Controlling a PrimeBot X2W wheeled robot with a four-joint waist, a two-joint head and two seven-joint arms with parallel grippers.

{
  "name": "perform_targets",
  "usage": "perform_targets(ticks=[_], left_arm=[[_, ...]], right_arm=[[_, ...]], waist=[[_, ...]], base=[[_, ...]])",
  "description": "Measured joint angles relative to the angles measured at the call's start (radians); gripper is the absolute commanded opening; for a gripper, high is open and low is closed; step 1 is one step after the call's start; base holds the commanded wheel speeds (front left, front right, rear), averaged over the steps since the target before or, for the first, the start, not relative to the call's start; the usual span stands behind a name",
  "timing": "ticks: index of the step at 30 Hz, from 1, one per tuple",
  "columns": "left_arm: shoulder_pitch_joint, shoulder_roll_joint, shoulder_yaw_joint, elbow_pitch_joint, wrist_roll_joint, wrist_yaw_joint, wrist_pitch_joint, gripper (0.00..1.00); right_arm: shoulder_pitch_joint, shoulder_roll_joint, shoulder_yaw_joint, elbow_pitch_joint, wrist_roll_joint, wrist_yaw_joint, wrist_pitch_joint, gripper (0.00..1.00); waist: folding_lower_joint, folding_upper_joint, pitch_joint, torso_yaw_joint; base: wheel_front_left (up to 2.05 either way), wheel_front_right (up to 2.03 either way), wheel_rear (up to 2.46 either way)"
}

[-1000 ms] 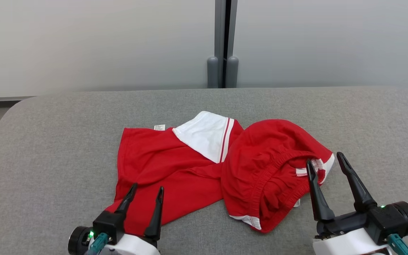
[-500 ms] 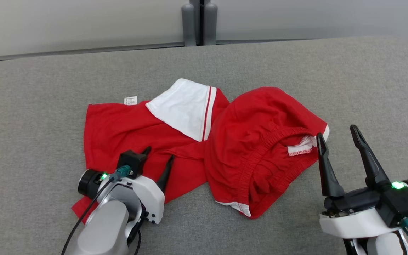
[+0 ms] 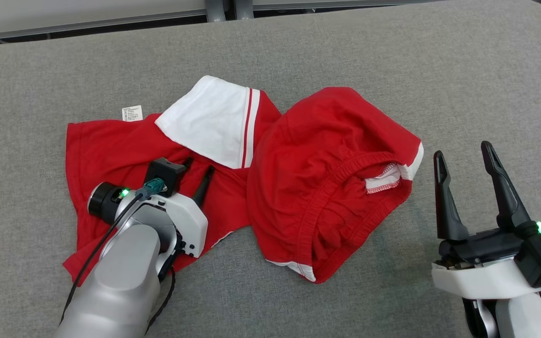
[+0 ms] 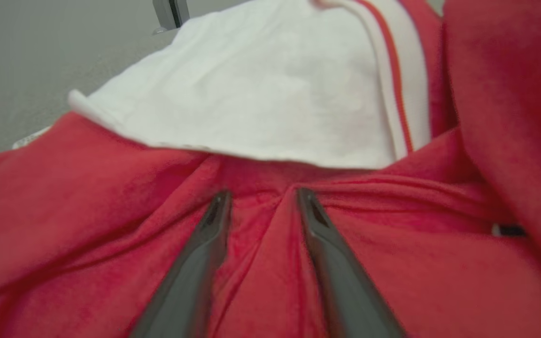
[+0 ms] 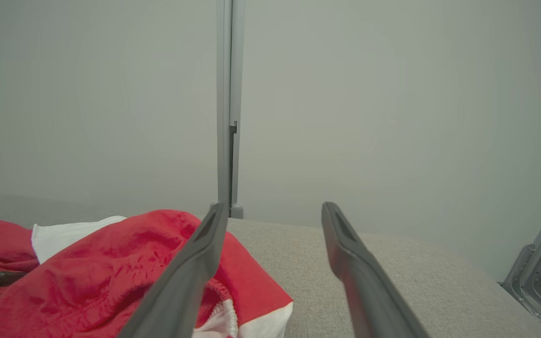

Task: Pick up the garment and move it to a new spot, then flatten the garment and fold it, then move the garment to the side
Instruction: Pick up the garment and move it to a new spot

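Red shorts (image 3: 327, 155) are lying crumpled mid-table (image 3: 392, 56), with the waistband bunched up on the right. The left gripper (image 3: 200, 164) is nosed down into the flatter leg, jaws parted astride a ridge of cloth. I'd guess it's lining up a pinch to lift. The right gripper (image 3: 461, 149) hangs wide open just off the waistband end, touching nothing and probably waiting its turn.

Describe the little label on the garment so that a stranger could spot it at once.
A crumpled red garment lies on the grey padded surface. At its far edge, near the left corner, a small white label sticks out onto the grey. Unlike the big white red-striped panel to its right, it is tiny and bears print.
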Motion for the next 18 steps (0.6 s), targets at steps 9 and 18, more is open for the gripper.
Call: perform_targets(ticks=[9,18], left_arm=[[0.026,-0.007,-0.008,-0.001,-0.072,-0.011,-0.058,0.0],[0.151,0.026,0.107,-0.413,-0.169,-0.012,-0.063,0.0]], right_arm=[[0.003,0.0,-0.01,0.008,0.038,0.0,0.0,1.0],[0.039,0.0,-0.013,0.02,0.058,0.0,0.0,1.0]], waist=[[0.0,0.0,-0.049,0.016],[0.0,0.0,-0.135,0.067]], base=[[0.0,0.0,0.0],[0.0,0.0,0.0]])
